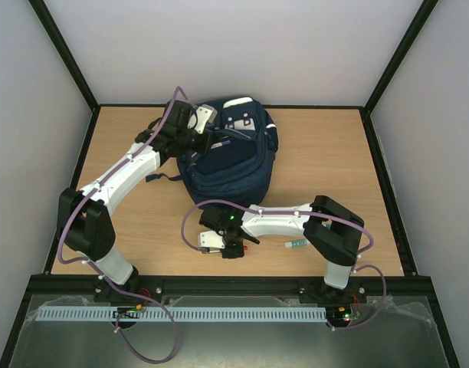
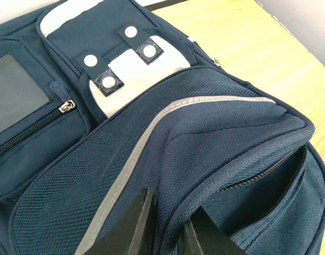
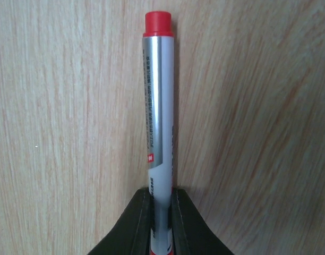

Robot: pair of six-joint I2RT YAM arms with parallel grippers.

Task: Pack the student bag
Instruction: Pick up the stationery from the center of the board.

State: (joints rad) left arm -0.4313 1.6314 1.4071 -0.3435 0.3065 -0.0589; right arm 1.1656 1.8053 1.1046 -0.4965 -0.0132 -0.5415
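The student bag (image 1: 233,165), a large navy backpack with white patches, lies at the back middle of the table. It fills the left wrist view (image 2: 152,138), where a grey stripe runs across its front pocket. My left gripper (image 1: 206,143) (image 2: 168,226) is shut on a fold of fabric at the rim of an open pocket. My right gripper (image 1: 238,247) (image 3: 161,212) is low over the table in front of the bag. It is shut on a silver marker with a red cap (image 3: 159,101), whose red tip shows in the top view (image 1: 252,241).
A small white and green tube (image 1: 296,244) lies on the wooden table (image 1: 334,161) by the right arm's elbow. Black frame posts and grey walls stand round the table. A dark strap (image 1: 162,178) trails from the bag's left side.
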